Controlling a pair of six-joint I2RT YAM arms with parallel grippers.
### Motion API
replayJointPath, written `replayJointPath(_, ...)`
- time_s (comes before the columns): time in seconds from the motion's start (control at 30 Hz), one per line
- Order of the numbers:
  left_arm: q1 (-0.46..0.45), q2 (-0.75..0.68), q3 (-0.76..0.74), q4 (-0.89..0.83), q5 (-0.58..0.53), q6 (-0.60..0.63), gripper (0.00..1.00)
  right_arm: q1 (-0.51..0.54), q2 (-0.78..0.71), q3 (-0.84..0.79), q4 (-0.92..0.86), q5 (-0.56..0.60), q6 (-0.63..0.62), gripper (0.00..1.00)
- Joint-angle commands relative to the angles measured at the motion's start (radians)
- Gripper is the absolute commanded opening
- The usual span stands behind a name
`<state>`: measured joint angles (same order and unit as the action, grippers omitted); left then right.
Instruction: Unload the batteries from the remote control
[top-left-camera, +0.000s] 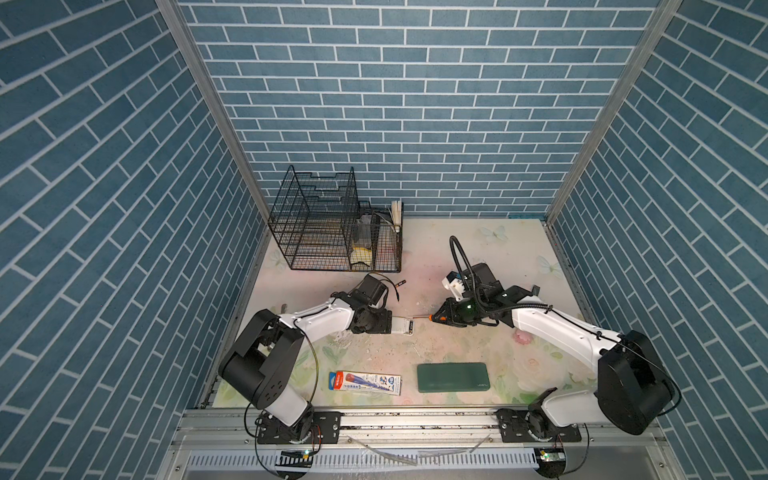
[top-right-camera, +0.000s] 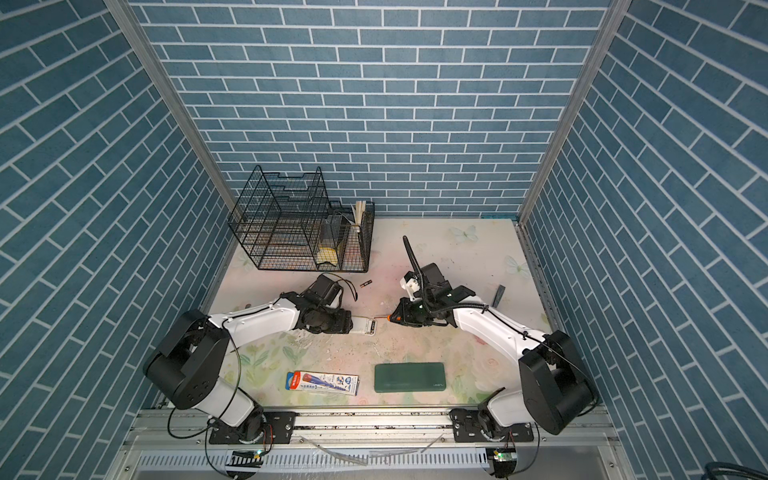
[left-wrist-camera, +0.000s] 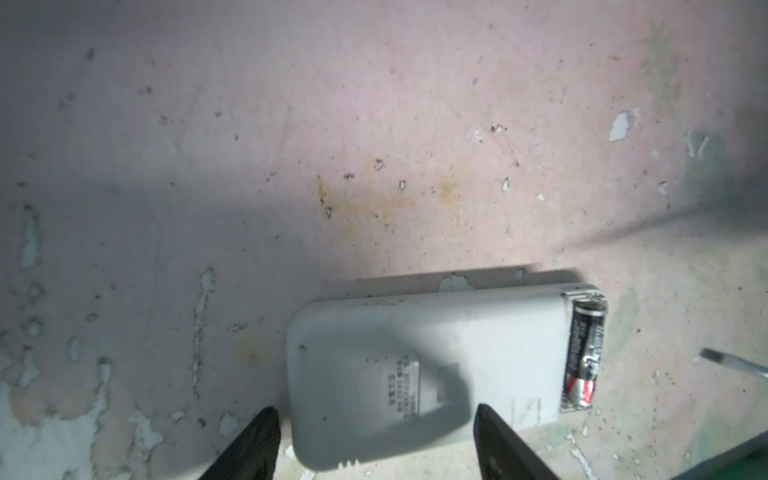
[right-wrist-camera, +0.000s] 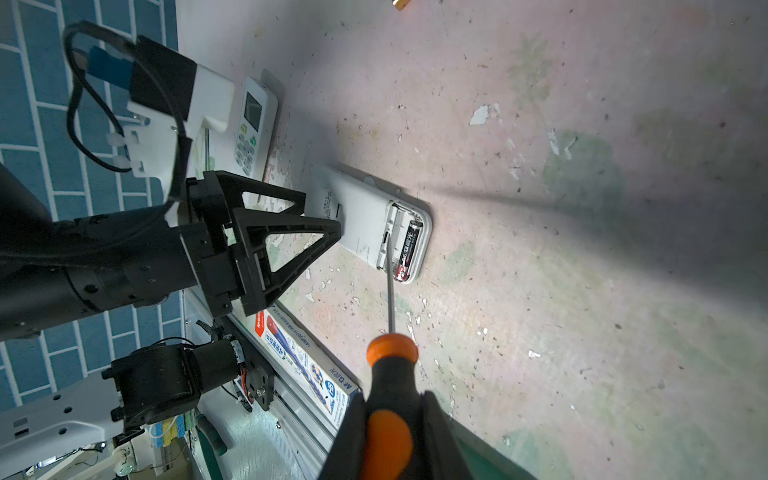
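Screwdriver (right-wrist-camera: 388, 399) clamped in right gripper (right-wrist-camera: 395, 432), tip in air short of battery (right-wrist-camera: 409, 249); left gripper (left-wrist-camera: 374, 440) part-open astride remote (left-wrist-camera: 424, 357), ungripped. Risk: remote skids when levered.

Lit evenly from overhead in both top views, with blue brick-patterned walls (top-left-camera: 415, 104) bowed at the edges (wide lens). Dimmer at the wrists: broad soft shadows across the worn pinkish tabletop (left-wrist-camera: 374, 124), near black gripper fingers (left-wrist-camera: 249, 449) blurred.

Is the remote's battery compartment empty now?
No, in the right wrist view one battery still lies in the open compartment of the remote control, with the screwdriver tip in the air short of it.
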<state>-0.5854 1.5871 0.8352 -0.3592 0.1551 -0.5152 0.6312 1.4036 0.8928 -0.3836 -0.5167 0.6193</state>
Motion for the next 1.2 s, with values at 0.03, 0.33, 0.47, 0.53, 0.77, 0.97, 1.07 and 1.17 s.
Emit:
replayJointPath(0.03, 0.009, 0.02, 0.001, 0.002, -0.016, 0.009, 0.74, 0.013, -0.009, -0.038, -0.014, 0.007, -0.039, 0.0)
replayJointPath(0.33, 0.009, 0.029, -0.007, 0.012, -0.02, 0.004, 0.72, 0.033, -0.002, -0.058, -0.018, 0.011, -0.036, 0.0)
replayJointPath(0.47, 0.009, 0.029, -0.01, 0.012, -0.017, 0.007, 0.72, 0.039, 0.01, -0.061, -0.01, 0.014, -0.037, 0.0)
replayJointPath(0.53, 0.009, 0.03, -0.011, 0.011, -0.017, 0.006, 0.72, 0.041, 0.016, -0.063, -0.007, 0.014, -0.036, 0.0)
replayJointPath(0.77, 0.009, 0.031, -0.015, 0.017, -0.014, 0.006, 0.71, 0.045, 0.05, -0.069, 0.017, 0.015, -0.035, 0.0)
replayJointPath(0.97, 0.009, 0.039, -0.015, 0.025, -0.005, 0.005, 0.71, 0.048, 0.079, -0.068, 0.046, 0.007, -0.029, 0.0)
replayJointPath(1.07, 0.009, 0.04, -0.017, 0.026, -0.002, 0.004, 0.7, 0.05, 0.087, -0.065, 0.051, 0.003, -0.029, 0.0)
replayJointPath(1.17, 0.008, 0.043, -0.018, 0.03, 0.002, 0.005, 0.69, 0.051, 0.09, -0.059, 0.048, 0.001, -0.029, 0.0)
